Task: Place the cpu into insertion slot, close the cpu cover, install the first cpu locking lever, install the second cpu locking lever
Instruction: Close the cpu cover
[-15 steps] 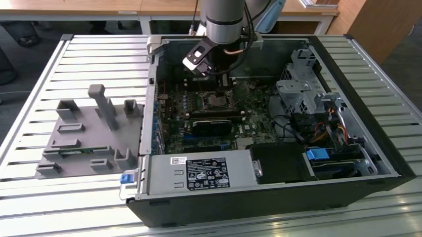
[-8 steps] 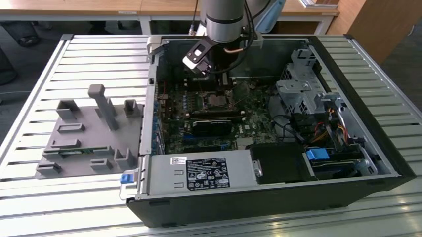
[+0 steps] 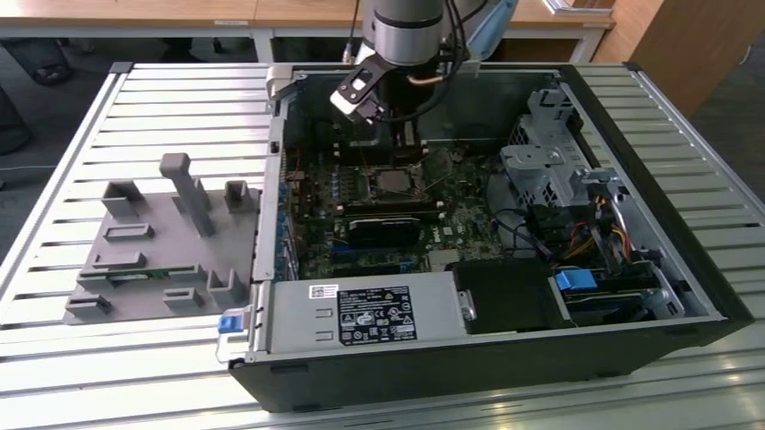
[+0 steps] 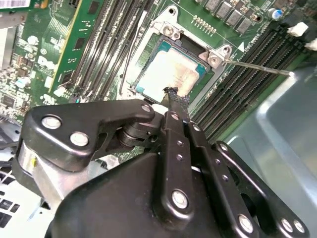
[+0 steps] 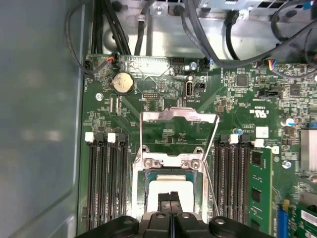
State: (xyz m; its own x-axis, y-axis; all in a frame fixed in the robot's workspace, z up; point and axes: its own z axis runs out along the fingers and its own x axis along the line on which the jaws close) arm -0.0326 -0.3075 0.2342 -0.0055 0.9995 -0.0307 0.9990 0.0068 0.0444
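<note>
Gripper (image 4: 172, 92) is sitting closed, nothing between, tip at the chip's (image 4: 168, 69) edge | chip is lying in the socket (image 5: 138, 193), cover (image 5: 179, 115) standing open | risk: sideways nudge skewing chip, bending pins.

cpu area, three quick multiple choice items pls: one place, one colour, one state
1. Where is the cpu? A in the insertion slot B on the grey fixture C on the table
2. What colour is the circuit board around the slot? A blue B green C red
3. How does the cpu cover stand? A shut over the cpu B lying outside the case C open, tipped back
1 A, its silvery top sits inside the slot's rim; 2 B, green shows all around; 3 C, the cpu's top lies bare.
</note>
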